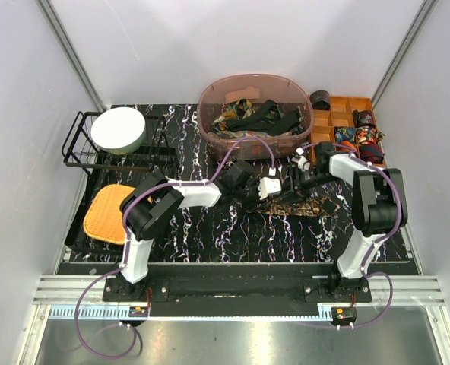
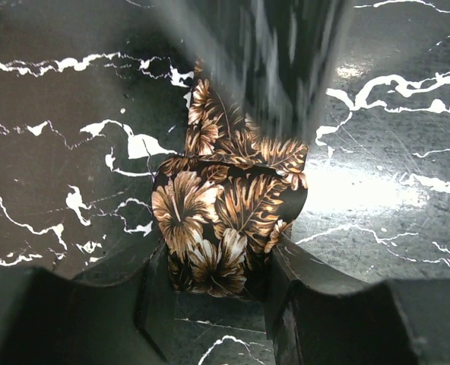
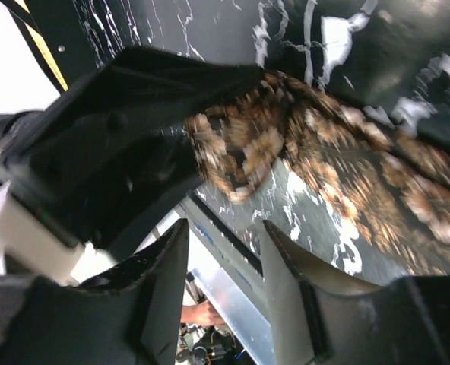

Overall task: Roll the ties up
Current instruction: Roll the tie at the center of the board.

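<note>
1. The brown floral fabric necktie (image 2: 223, 217) lies near the middle of the black, white-veined marble tabletop (image 1: 210, 228). One end is wound into a small roll, and the rest trails flat toward 3 o'clock in the top view.
2. The left claw (image 2: 219, 277) is clamped on that roll, with a dark finger (image 2: 153, 304) pressed against each side.
3. The right claw (image 3: 225, 262) sits just beside the left one, on its 3 o'clock side. Its jaws are apart with nothing between them, and the tie's flat length shows blurred beyond the fingertips.
4. At 12 o'clock from the tie, a pink translucent oval plastic tub (image 1: 210, 95) holds a tangle of loose ties (image 1: 259, 115).
5. At 1 o'clock, an orange wooden compartment tray (image 1: 339, 103) carries rolled ties (image 1: 366, 137).
6. At 10 o'clock a black wire rack (image 1: 77, 141) bears a round white bowl (image 1: 118, 129). An orange woven mat (image 1: 107, 213) lies at 9 o'clock.
</note>
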`<state>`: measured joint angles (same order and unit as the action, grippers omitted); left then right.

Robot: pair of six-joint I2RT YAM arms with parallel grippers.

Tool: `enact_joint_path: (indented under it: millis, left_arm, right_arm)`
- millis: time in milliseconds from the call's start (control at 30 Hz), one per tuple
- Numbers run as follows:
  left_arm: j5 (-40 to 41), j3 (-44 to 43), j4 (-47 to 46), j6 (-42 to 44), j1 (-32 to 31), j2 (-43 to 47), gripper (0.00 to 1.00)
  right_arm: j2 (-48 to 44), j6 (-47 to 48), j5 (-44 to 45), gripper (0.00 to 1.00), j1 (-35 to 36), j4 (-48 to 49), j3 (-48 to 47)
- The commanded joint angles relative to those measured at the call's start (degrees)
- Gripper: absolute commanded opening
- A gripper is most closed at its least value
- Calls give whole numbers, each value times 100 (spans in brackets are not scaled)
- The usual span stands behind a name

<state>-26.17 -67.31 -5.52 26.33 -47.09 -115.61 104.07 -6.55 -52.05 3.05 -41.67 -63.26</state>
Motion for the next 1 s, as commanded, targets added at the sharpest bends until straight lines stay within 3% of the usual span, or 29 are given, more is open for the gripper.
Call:
enact_joint_path:
  millis: [0,433,500,600,633,700,733,867,967]
  left_arm:
    - [947,359,1325,373,-72,-559,0]
    - [859,315,1571,593,-178,-585,0]
    - [842,271,1615,576,-178,-603,0]
    - [833,227,1659,567,-178,-629,0]
    - [816,227,1668,558,-178,-638,0]
    - [807,166,1703,479,-178,-690,3]
    - [807,131,1729,444,-169,-717,5]
    - [246,-115,1826,181,-46,-822,27]
    - [-106,-247,1809,101,33,-858,35]
  right_arm:
    - [131,-461,-200,47,257,1142,34]
    - [333,-277,274,42,565,1495,235]
    - [333,-286,266,37,583,1486,262]
    - [385,-277,380,21,609,1486,315]
    - [412,-277,406,8,609,1486,297]
    - [544,-260,573,0,609,1416,262]
    - [587,-268,687,0,609,1399,253]
    - [912,-137,1126,0,644,1031,113]
    - [1097,-84,1504,0,653,889,16]
